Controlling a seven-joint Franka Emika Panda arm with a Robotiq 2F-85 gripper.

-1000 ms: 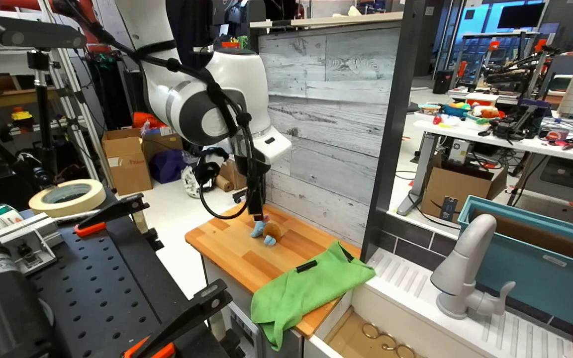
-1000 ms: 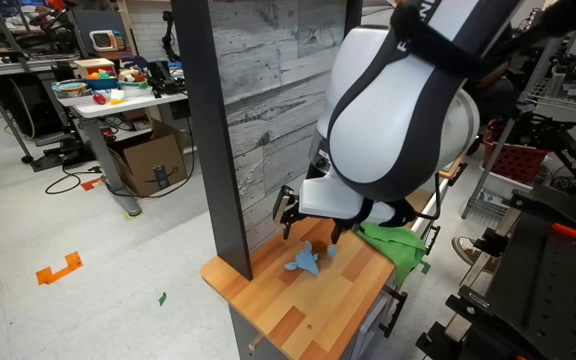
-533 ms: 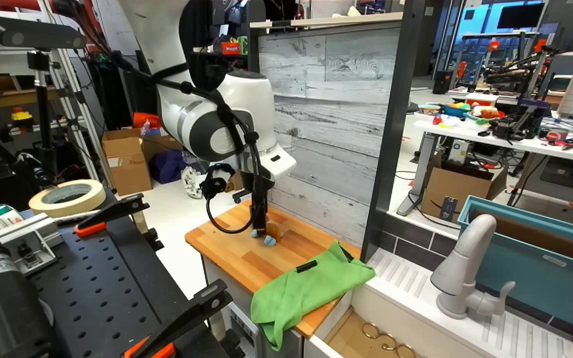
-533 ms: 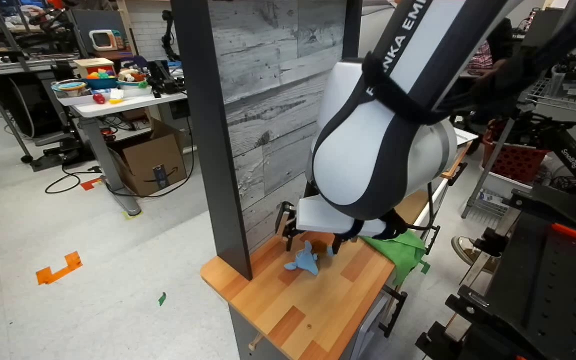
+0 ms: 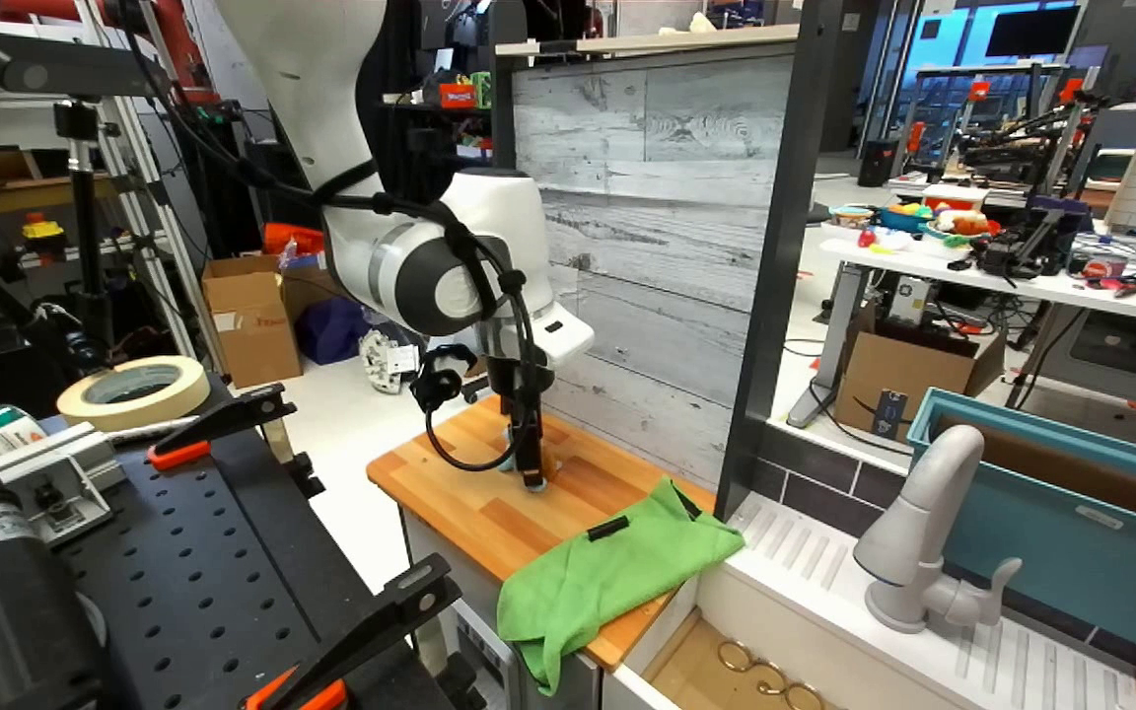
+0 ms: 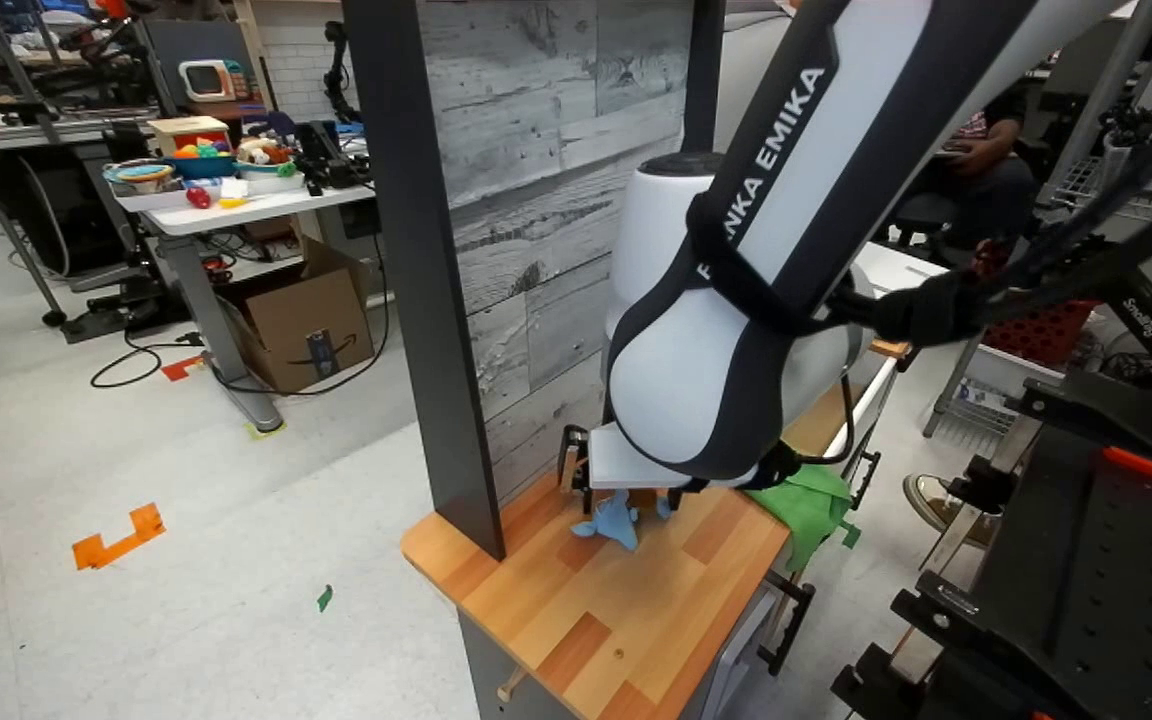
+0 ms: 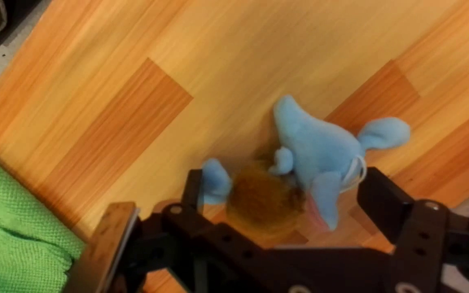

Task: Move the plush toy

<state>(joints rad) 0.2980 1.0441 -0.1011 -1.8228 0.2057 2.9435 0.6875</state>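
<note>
The plush toy (image 7: 320, 146) is light blue with a fuzzy brown part and a small white loop. It lies on the wooden counter (image 6: 656, 610). My gripper (image 7: 283, 183) is open, pointing down, low over the toy. In the wrist view one finger is beside the toy's blue end piece and the other is beside the white loop; I cannot tell whether they touch. In an exterior view the toy (image 6: 612, 523) shows in front of the gripper (image 6: 628, 500). In an exterior view the gripper (image 5: 532, 478) mostly hides the toy, leaving a brown edge (image 5: 553, 461).
A green cloth (image 5: 617, 562) lies on the counter and hangs over its edge. A grey plank wall (image 5: 667, 227) with a dark post (image 6: 426, 300) borders the counter. A sink with a grey faucet (image 5: 908, 537) and a teal bin (image 5: 1071, 532) stand beyond the cloth.
The arm has come down, bringing the open gripper from above the toy to around it. In an exterior view the gripper also moved slightly right. The toy has not visibly moved.
</note>
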